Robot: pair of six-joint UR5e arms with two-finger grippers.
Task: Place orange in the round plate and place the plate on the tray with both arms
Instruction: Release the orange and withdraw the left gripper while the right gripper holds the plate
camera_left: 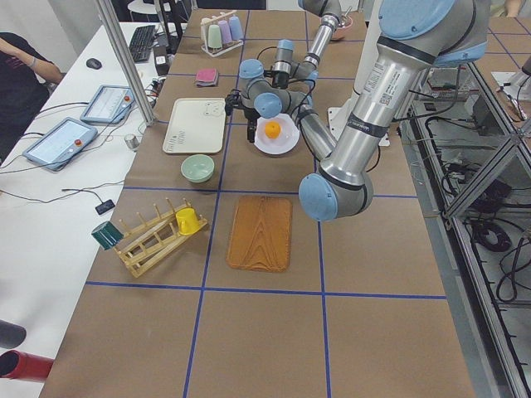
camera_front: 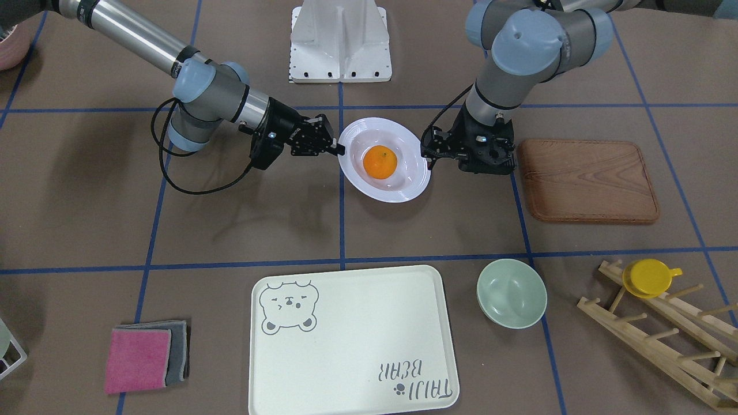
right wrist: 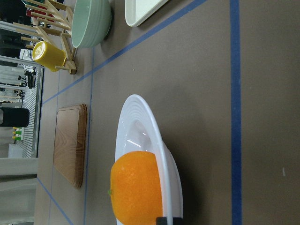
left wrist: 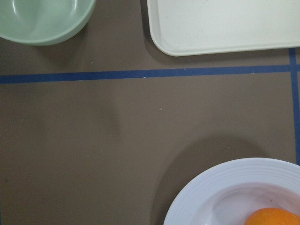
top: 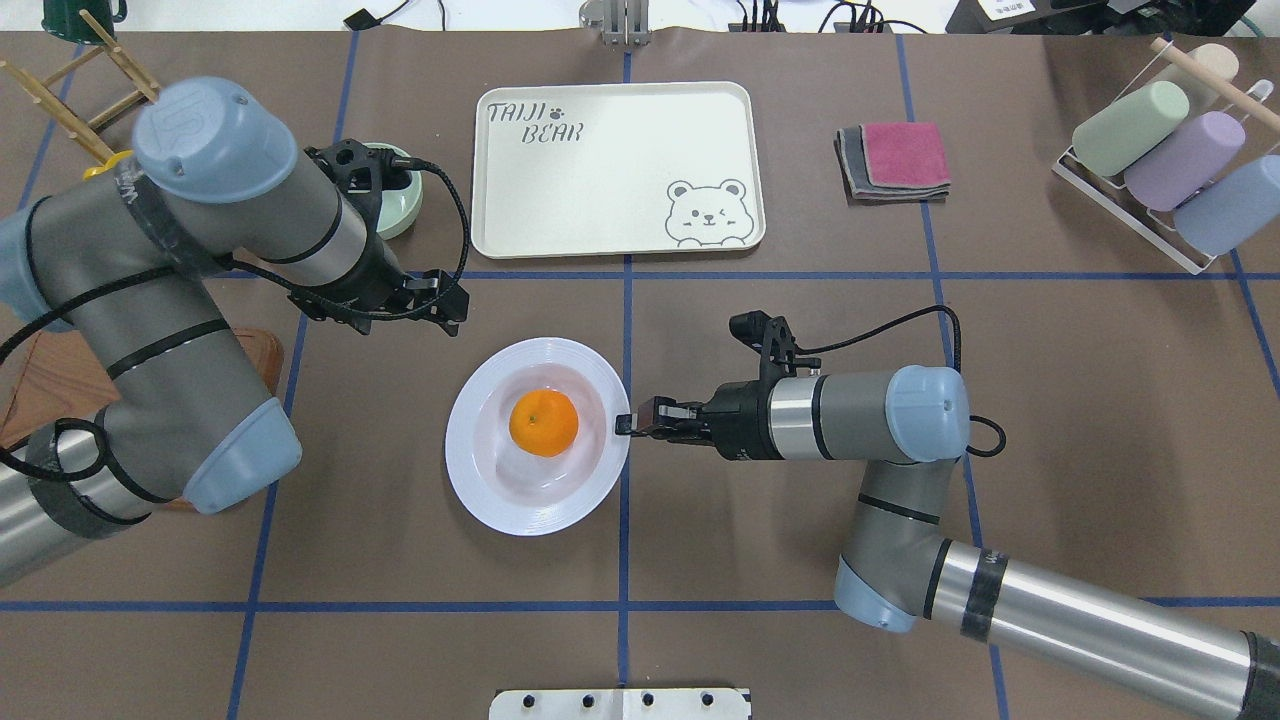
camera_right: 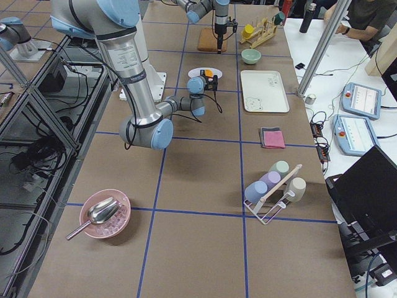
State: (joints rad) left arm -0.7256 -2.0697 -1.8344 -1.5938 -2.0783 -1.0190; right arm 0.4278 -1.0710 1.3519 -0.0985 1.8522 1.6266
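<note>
Right gripper (top: 625,424) is slanting downward, jaws appearing clamped on the rim of the round plate (top: 480,490); the right wrist view is showing both dark fingertips, one on each side of that rim. The plate is extending from those jaws toward the robot's left. The orange (top: 543,423) is sitting in its well, just past the fingertips.

Left gripper (top: 452,300) is pointing downward, jaws appearing spread and holding nothing. It is hovering just beside the opposite, far-left part of the rim, seemingly clear of it; its own wrist view is showing no fingers.

Judgement: the plate is already lifted, held by the right jaws alone.

The tray (top: 600,180) is lying forward of both jaws, away from the robot, its long axis running across the table; the left gripper is the nearer. Bare table is separating plate from tray.

The green bowl (camera_front: 511,292) is sitting just off the tray's left end; the wooden board (camera_front: 585,180) is lying just outboard of the left jaws. Any tilt is risking the orange rolling.
</note>
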